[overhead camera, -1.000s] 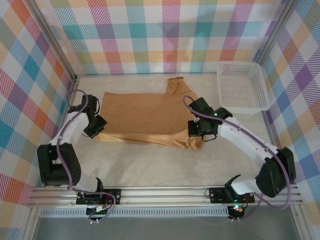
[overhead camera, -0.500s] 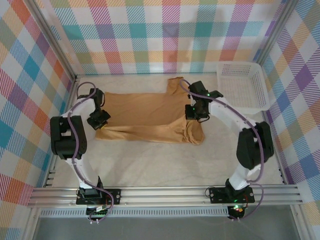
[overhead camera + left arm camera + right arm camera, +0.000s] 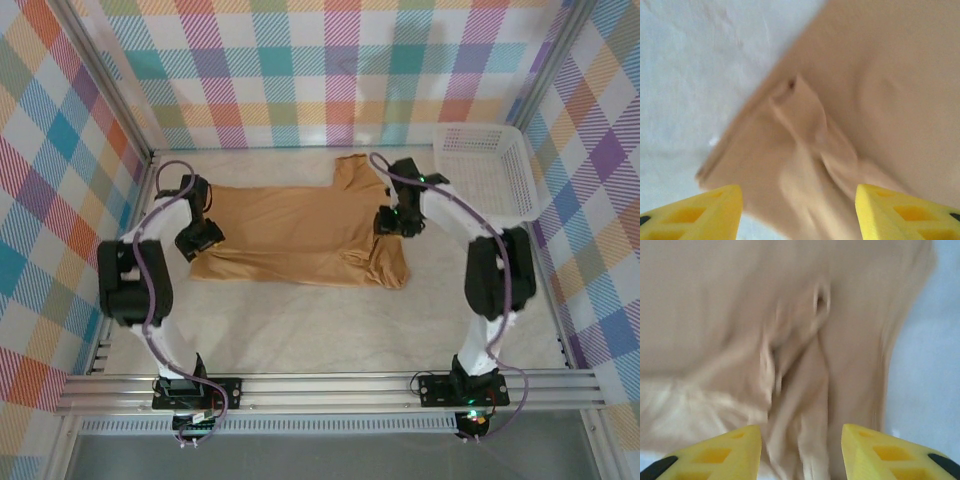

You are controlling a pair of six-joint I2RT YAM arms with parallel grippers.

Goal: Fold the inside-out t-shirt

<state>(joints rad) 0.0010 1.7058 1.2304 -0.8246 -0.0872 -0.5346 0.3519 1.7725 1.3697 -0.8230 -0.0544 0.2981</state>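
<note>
The inside-out t-shirt lies spread on the table, tan, with one sleeve pointing to the far side and its right end bunched into wrinkles. My left gripper hangs over the shirt's left edge. In the left wrist view it is open, yellow fingertips apart above a pinched ridge of cloth. My right gripper hovers over the shirt's right side. In the right wrist view it is open above creased cloth. Neither holds the shirt.
A white mesh basket stands at the far right corner, just right of my right arm. The table is covered in white cloth. Checked walls close in the left, far and right sides.
Both grippers moved toward the far side over the shirt, then opened and let go of the cloth. The shirt's left and right ends now lie loose in small ridges.
</note>
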